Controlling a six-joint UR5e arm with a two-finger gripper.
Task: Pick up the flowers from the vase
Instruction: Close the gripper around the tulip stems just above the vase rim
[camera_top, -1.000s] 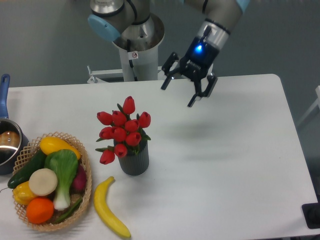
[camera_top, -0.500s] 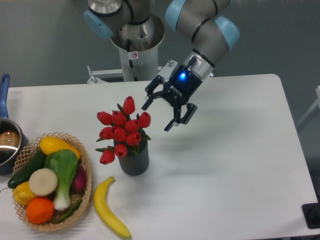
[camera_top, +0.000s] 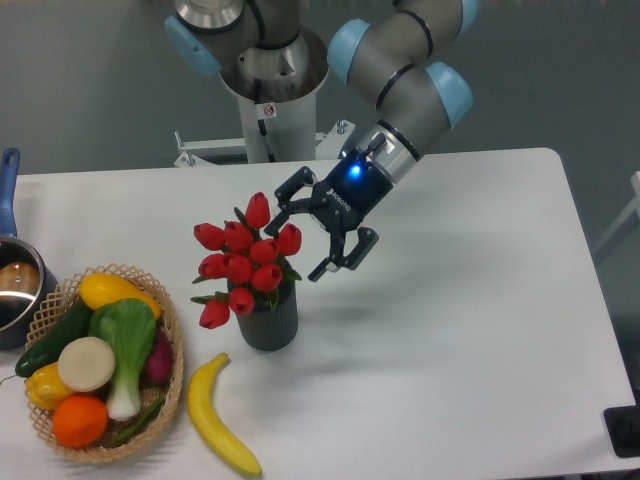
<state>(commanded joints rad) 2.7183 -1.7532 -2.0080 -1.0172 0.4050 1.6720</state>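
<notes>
The flowers, a bunch of red tulip buds with green leaves, stand in the vase, a small dark grey ribbed cylinder left of the table's middle. My gripper hangs just to the right of the bunch, at bud height, its two black fingers spread open. One finger reaches toward the upper right buds, the other sits lower right of them. Nothing is held between the fingers.
A banana lies in front of the vase. A wicker basket full of vegetables and fruit sits at the left. A steel pot with a blue handle stands at the far left edge. The robot base is behind the table.
The gripper has travelled down and left from the table's back toward the flowers, staying open. Flowers and vase have not moved.
</notes>
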